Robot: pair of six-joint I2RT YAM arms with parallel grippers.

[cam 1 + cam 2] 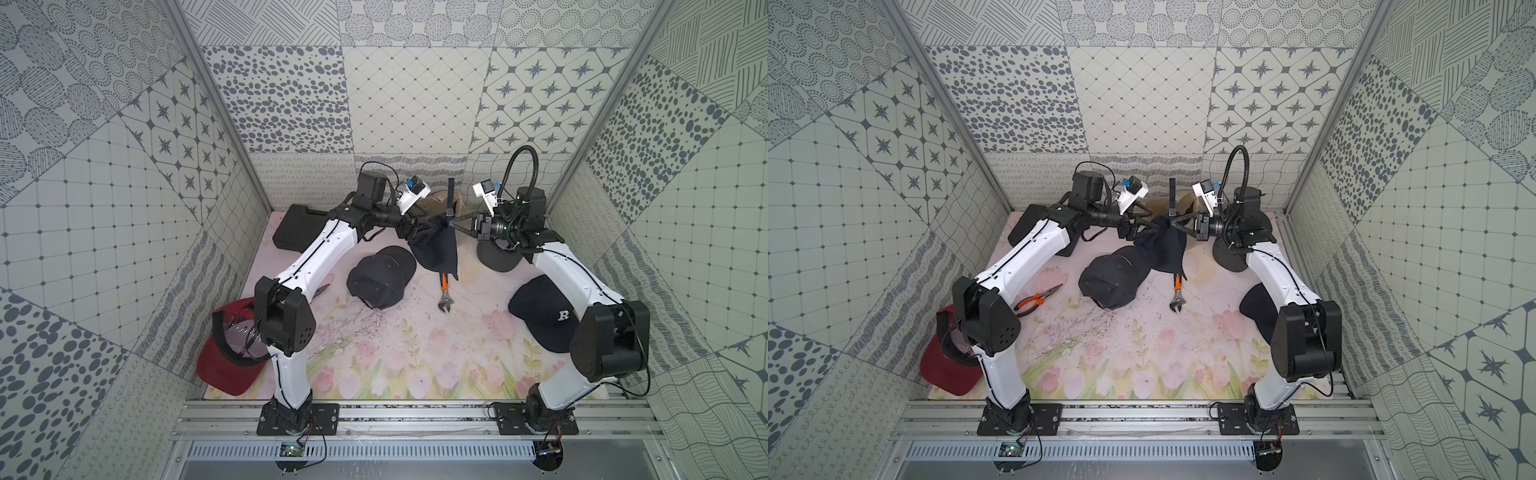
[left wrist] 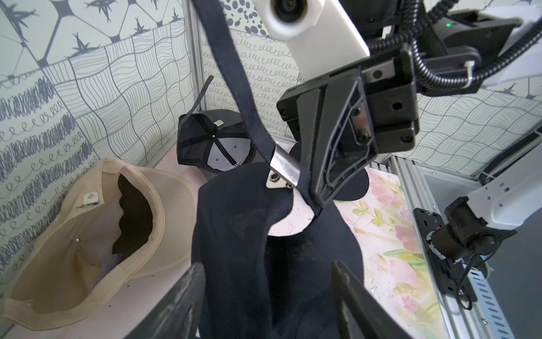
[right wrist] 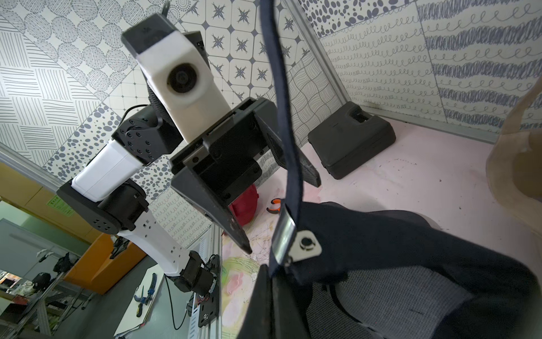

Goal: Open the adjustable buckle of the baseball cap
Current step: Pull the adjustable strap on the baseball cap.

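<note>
A navy baseball cap (image 1: 436, 249) (image 1: 1163, 253) hangs in the air between my two grippers. Its silver metal buckle (image 2: 283, 171) (image 3: 293, 243) sits at the cap's back edge, and the navy strap (image 2: 234, 73) (image 3: 281, 88) runs up out of it. My right gripper (image 1: 451, 223) (image 3: 271, 273) is shut on the cap's back band right beside the buckle. My left gripper (image 1: 424, 228) (image 2: 267, 267) is open; the cap's hanging fabric lies between its spread fingers (image 2: 193, 281), without being pinched.
A beige cap (image 2: 88, 234) and a dark cap (image 2: 214, 141) lie upside down by the back wall. On the mat lie another dark cap (image 1: 380, 274), a black cap with an R (image 1: 544, 316), a red cap (image 1: 228, 361), a black case (image 1: 297, 226), an orange-handled wrench (image 1: 444, 295) and pliers (image 1: 1038, 299).
</note>
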